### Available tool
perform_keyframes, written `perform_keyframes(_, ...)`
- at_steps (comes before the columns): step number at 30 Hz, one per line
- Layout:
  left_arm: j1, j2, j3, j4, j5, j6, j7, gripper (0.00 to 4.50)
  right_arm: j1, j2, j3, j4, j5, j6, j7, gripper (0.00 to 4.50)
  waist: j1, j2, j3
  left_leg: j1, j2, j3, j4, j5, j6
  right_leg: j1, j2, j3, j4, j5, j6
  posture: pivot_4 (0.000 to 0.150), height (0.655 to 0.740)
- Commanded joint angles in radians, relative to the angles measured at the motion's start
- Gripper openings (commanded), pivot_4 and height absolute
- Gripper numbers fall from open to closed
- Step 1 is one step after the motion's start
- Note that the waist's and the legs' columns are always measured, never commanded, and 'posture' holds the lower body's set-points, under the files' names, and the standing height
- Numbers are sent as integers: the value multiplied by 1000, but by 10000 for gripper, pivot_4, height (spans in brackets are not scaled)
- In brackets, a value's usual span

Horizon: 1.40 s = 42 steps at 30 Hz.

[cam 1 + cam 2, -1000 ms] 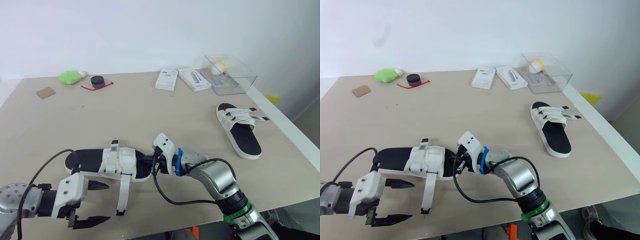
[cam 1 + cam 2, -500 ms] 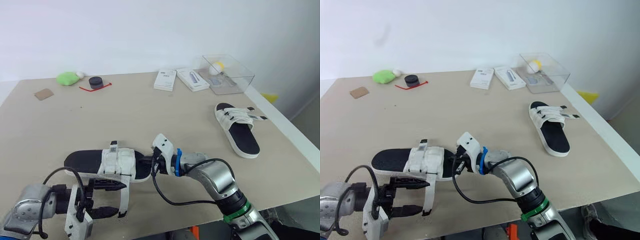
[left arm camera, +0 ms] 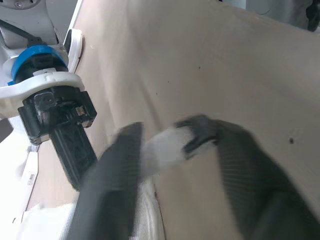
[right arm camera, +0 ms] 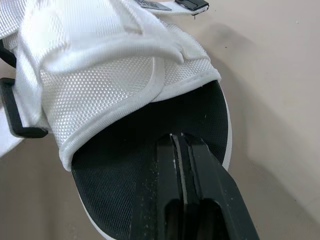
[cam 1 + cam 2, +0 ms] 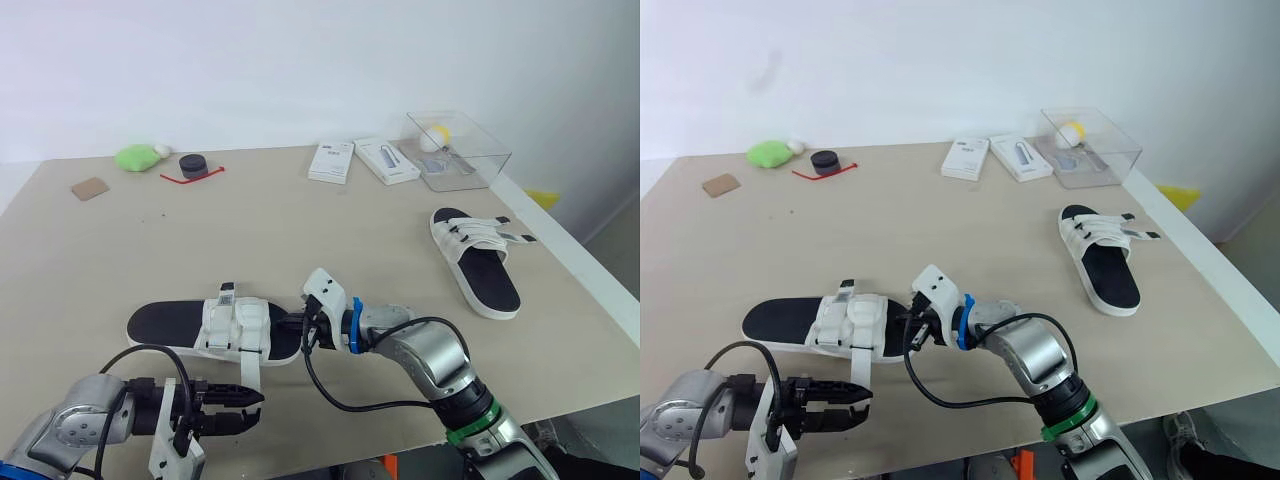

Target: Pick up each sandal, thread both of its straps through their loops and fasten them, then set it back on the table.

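Observation:
A white sandal with a black insole (image 5: 185,322) lies near the table's front edge, its loose strap (image 5: 250,372) hanging toward me. My left gripper (image 5: 250,408) is at that strap's end. In the left wrist view the white strap (image 3: 162,147) sits between the blurred fingers (image 3: 112,175), which are closing on it. My right gripper (image 5: 297,327) is shut and its tip rests on the sandal's insole (image 4: 115,165) beside the white upper (image 4: 100,85). A second sandal (image 5: 480,262) lies at the right with its straps loose.
At the back stand a clear box (image 5: 458,148) holding a yellow ball, two white boxes (image 5: 332,160) (image 5: 388,160), a green lump (image 5: 135,156), a black disc (image 5: 191,164) with a red cord, and a brown card (image 5: 90,188). The table's front edge is close to my left gripper.
My left gripper swung in from the lower left to the hanging strap, and its wide-open fingers began closing around the strap. The right gripper stayed on the sandal.

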<state>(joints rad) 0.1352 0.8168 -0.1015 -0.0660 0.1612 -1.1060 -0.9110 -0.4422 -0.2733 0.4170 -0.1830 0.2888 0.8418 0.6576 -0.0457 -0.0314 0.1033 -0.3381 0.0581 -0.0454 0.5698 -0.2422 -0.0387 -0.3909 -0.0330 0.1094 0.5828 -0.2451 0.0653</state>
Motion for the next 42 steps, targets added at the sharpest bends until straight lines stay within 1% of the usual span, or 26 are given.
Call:
perform_keyframes(1, -14, 20, -14, -16, 10, 0, 46, 548, 17, -24, 9, 29, -16, 39, -6, 0, 0, 0, 0, 0, 0, 0, 0, 0, 0, 0, 0, 0, 0, 0, 0, 1500, 7400)
perform_keyframes(4, -19, 32, -46, -21, -19, 10, 64, 548, 19, -23, 7, 27, -15, 41, -9, 0, 0, 0, 0, 0, 0, 0, 0, 0, 0, 0, 0, 0, 0, 0, 0, 1500, 7400)
perform_keyframes(7, -28, 49, -95, -102, -139, 122, 63, 548, 19, -24, 6, 26, -16, 42, -10, 0, 0, 0, 0, 0, 0, 0, 0, 0, 0, 0, 0, 0, 0, 0, 0, 1500, 7400)
perform_keyframes(11, -47, 87, -119, -280, -391, 440, 45, 548, 17, -26, 8, 32, -18, 39, -7, 0, 0, 0, 0, 0, 0, 0, 0, 0, 0, 1, 0, 0, 1, 0, 0, 1500, 7400)
perform_keyframes(12, -56, 106, -118, -337, -469, 548, 45, 548, 16, -27, 9, 35, -19, 36, -6, 0, 0, -1, 0, 0, 0, 0, 0, 0, 0, 1, 0, 0, 1, 0, 0, 1500, 7400)
perform_keyframes(14, -86, 156, -102, -448, -665, 776, 47, 548, 15, -31, 16, 46, -27, 28, -4, 0, 0, -3, 2, 0, 1, 0, 1, 0, 0, 1, 1, 0, 3, 0, 1, 1500, 7400)
perform_keyframes(17, -115, 230, -60, -534, -932, 1056, 47, 548, 14, -37, 30, 65, -42, 13, -6, 0, 0, -2, 1, 0, 1, 0, 2, 0, 0, 1, 1, 0, 4, -2, 1, 1500, 7400)
perform_keyframes(18, -125, 251, -41, -548, -1026, 1136, 46, 548, 14, -39, 33, 68, -44, 10, -8, 0, -2, -3, 2, 0, 1, 1, 2, 0, 0, 1, 1, 0, 4, -2, 1, 1500, 7400)
perform_keyframes(21, -149, 294, 17, -548, -1216, 1328, 25, 548, 14, -40, 36, 74, -46, 5, -12, 0, -2, -3, 2, 0, 2, 0, 2, 0, 1, 1, 4, 0, 4, -2, 1, 1500, 7400)
perform_keyframes(23, -214, 290, 53, -474, -1335, 1462, 26, 548, 14, -44, 44, 75, -54, 7, -18, 0, -1, -3, 2, 0, 2, -1, 2, 0, 1, 1, 6, 0, 4, -2, 1, 1500, 7400)
perform_keyframes(25, -282, 262, 73, -388, -1416, 1555, 57, 548, 12, -50, 53, 76, -63, 7, -21, 0, 0, -2, 2, 0, 2, -2, 2, 0, 1, 1, 6, 0, 4, -3, 0, 1500, 7400)
perform_keyframes(28, -372, 220, 88, -285, -1449, 1677, 61, 548, 10, -52, 59, 82, -71, 5, -22, 0, 0, -1, 3, 0, 3, -4, 3, 0, 1, 0, 8, 1, 4, -10, -4, 1500, 7400)
perform_keyframes(32, -484, 154, 98, -160, -1432, 1788, 49, 548, 11, -50, 62, 89, -73, 8, -26, 0, -1, -2, 3, 0, 2, -5, 5, 0, -1, 1, 9, 2, 3, -13, -5, 1500, 7400)
perform_keyframes(35, -554, 115, 95, -93, -1385, 1844, 16, 548, 11, -49, 64, 91, -74, 11, -28, 0, 0, -2, 3, -1, 1, -6, 6, 0, -1, 1, 10, 2, 4, -13, -5, 1500, 7400)
perform_keyframes(42, -655, 47, 76, 45, -1204, 1875, -89, 548, 14, -48, 64, 86, -76, 10, -34, 0, 0, -2, 3, -1, 0, -11, 6, 1, -2, 1, 12, 2, 7, -12, -5, 1500, 7400)
